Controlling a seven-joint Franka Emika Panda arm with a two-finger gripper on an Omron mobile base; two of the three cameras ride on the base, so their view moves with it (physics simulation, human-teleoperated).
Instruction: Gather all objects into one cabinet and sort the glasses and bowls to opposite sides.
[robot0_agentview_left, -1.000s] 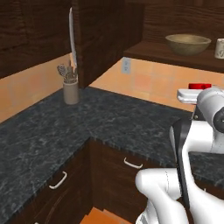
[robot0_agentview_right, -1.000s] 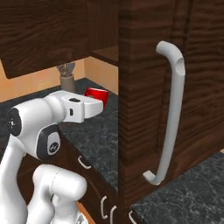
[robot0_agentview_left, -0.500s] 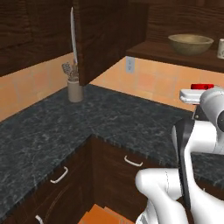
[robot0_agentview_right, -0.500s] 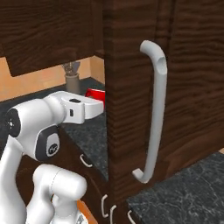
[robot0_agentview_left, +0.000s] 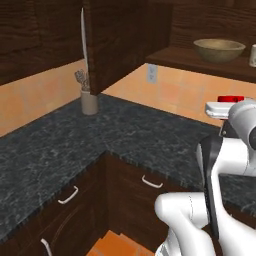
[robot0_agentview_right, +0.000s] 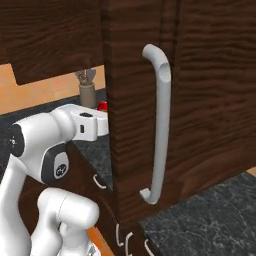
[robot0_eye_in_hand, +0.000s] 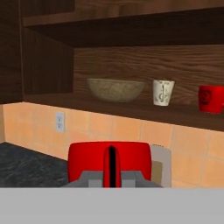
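The jaws are clamped on the small red cup (robot0_eye_in_hand: 110, 162), held level facing the open cabinet (robot0_eye_in_hand: 48, 65) so it can go in beside the other cups; on the lower shelf (robot0_eye_in_hand: 131, 109) the tan bowl (robot0_eye_in_hand: 115, 89) sits left, the white patterned mug (robot0_eye_in_hand: 163, 92) and red mug (robot0_eye_in_hand: 211, 99) right.

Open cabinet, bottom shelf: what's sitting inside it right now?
A wide tan bowl, a white patterned mug and a red mug, left to right. The frame edge cuts off anything farther right.
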